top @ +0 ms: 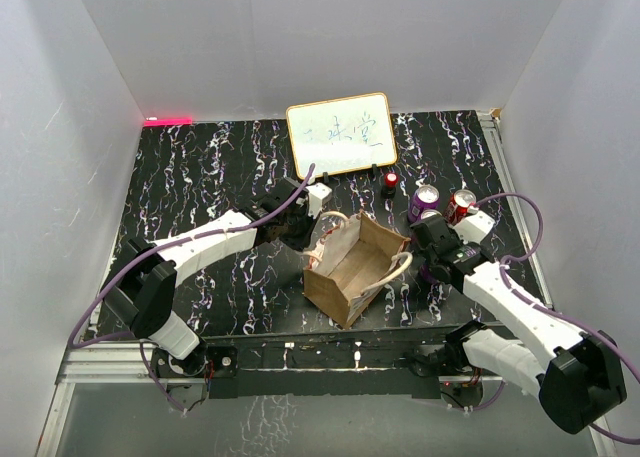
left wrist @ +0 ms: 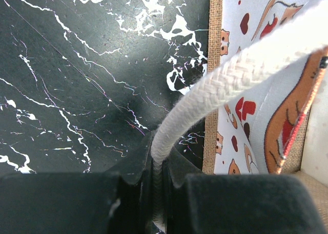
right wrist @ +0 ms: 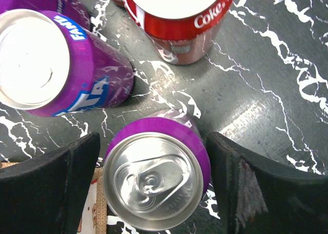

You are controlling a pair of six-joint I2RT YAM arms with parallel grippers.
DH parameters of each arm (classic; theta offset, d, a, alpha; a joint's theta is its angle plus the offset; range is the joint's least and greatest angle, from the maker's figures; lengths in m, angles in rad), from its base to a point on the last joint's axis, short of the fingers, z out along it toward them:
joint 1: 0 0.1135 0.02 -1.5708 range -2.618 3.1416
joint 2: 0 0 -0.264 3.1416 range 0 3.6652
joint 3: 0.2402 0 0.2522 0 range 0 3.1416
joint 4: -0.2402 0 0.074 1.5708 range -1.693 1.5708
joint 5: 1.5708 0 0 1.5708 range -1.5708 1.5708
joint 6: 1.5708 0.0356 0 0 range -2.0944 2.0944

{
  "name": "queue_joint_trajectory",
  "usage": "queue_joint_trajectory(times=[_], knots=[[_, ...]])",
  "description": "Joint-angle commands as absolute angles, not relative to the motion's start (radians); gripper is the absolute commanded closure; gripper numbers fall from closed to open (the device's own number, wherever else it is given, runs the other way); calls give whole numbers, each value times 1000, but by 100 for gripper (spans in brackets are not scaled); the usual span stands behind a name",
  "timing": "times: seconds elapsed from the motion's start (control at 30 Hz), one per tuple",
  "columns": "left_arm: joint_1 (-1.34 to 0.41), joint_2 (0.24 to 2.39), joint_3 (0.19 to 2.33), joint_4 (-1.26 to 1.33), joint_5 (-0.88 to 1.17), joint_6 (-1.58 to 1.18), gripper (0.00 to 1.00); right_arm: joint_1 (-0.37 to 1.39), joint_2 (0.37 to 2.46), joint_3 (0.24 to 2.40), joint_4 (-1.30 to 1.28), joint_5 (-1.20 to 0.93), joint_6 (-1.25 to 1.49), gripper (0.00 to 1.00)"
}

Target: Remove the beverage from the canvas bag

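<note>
Black fingers (right wrist: 56, 172) of the right gripper (right wrist: 154, 142) stand on either side of a purple can (right wrist: 154, 193), spread wide with a sliver of daylight on the left side, so I'd call it let go rather than gripped. That can is upright on the marbled table (top: 200, 177), with its tab unbroken. It sits just beside a corner of the canvas bag (top: 345, 302) and not inside it.

I'd expect the can to be smooth, thin-walled and a bit slick. It is probably full, so it should have some weight, and it would dent under a hard squeeze. The sensible hold is across the round body below the rim, with the pads square to it. A pinch on the top would likely slip off.

Across from it, the left gripper (left wrist: 159, 167) is clamped tight on the bag's pale braided rope handle (left wrist: 230, 75), with the cord pinched between its pads. The bag looks like soft, floppy cloth with a printed lining, and I'd guess it would sag or slide without that hold. From above I cannot tell whether anything remains inside.

Further back stand another purple Fanta can (right wrist: 46, 60) and a red Coke can (right wrist: 179, 19), close together, both upright. A white framed board (top: 342, 134) leans against the far wall.
</note>
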State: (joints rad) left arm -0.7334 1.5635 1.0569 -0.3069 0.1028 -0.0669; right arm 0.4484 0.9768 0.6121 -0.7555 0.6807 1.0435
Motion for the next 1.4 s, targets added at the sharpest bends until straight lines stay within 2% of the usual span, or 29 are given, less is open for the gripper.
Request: queue_joint_trajectory(times=[0.0,0.17,0.3,0.47,0.6,0.77,0.87,0.9,0.93,1.13,1.37], knots=[[-738,1540,1081,-328,90,-59,98,441,937,655,-706,716,1001,3],[-738,1547,1081,-330,84,-57,98,440,900,709,-751,677,951,1],[-738,1532,1081,-328,74,-55,95,440,880,793,-768,638,776,1],[-738,1443,1028,-247,72,-59,66,441,879,903,-744,608,614,1],[-737,1400,1023,-212,65,-68,50,441,874,956,-641,478,455,1],[-736,1387,1072,-247,65,-80,29,442,858,1003,-553,497,409,1],[-736,1373,1093,-266,76,-80,19,441,859,1044,-515,399,318,1],[-736,1344,1102,-273,81,-81,9,442,869,1063,-516,377,293,1],[-736,1331,1111,-280,81,-85,5,442,883,1087,-527,364,278,1],[-736,1238,1209,-355,6,-131,3,441,956,1253,-606,233,165,1],[-736,1079,1399,-447,-201,-176,3,442,987,1490,-673,64,151,1]])
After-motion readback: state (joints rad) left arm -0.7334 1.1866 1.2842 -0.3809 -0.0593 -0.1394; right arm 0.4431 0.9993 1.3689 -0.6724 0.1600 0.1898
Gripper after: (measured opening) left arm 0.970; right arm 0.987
